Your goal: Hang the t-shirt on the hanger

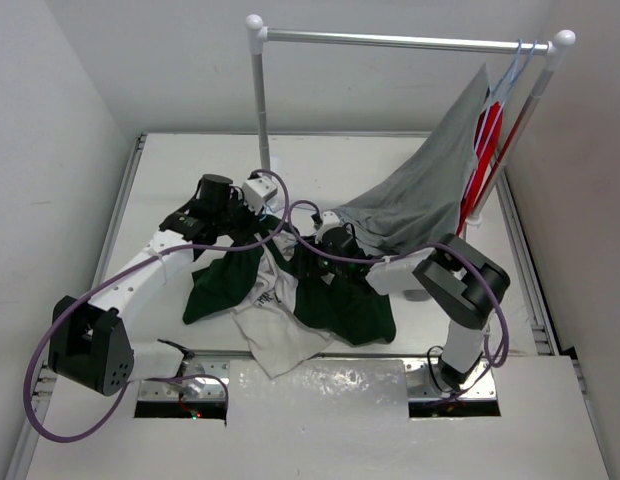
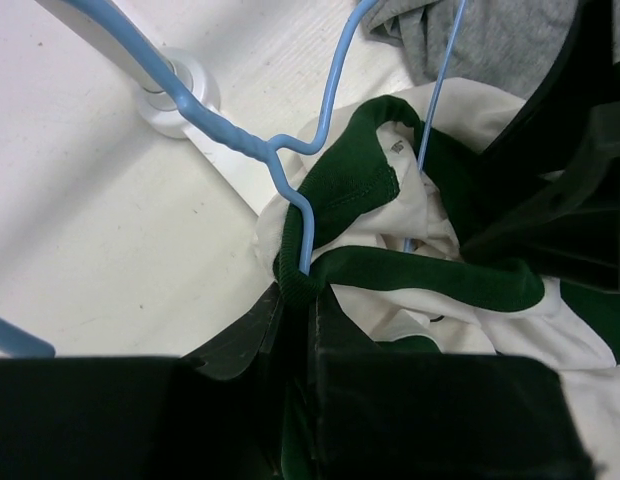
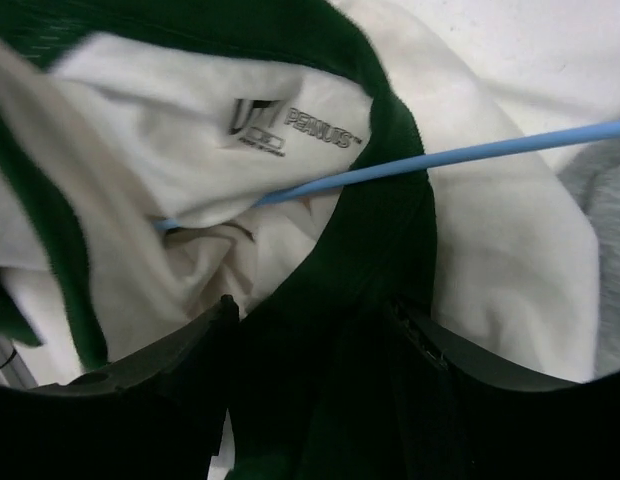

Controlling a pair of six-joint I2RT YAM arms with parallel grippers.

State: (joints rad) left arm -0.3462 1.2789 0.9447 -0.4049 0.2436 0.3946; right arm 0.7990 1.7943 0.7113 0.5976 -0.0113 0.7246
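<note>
**Between the two claws: t-shirt (image 1: 280, 300) collar and hanger (image 2: 290, 150)**

So the left claw (image 2: 295, 300) is pressed together on the hanger's blue wire, right where it dips into the green collar. The right claw (image 3: 320, 320) sits partly spread with collar fabric between its fingers; can't tell if it's gripping. The t-shirt's heaped on the tabletop (image 1: 190, 170) under both.

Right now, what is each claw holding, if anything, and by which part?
The left claw is shut on the hanger by one sloping arm, with the t-shirt collar bunched there. The right claw straddles the collar; whether it grips cannot be told.
</note>
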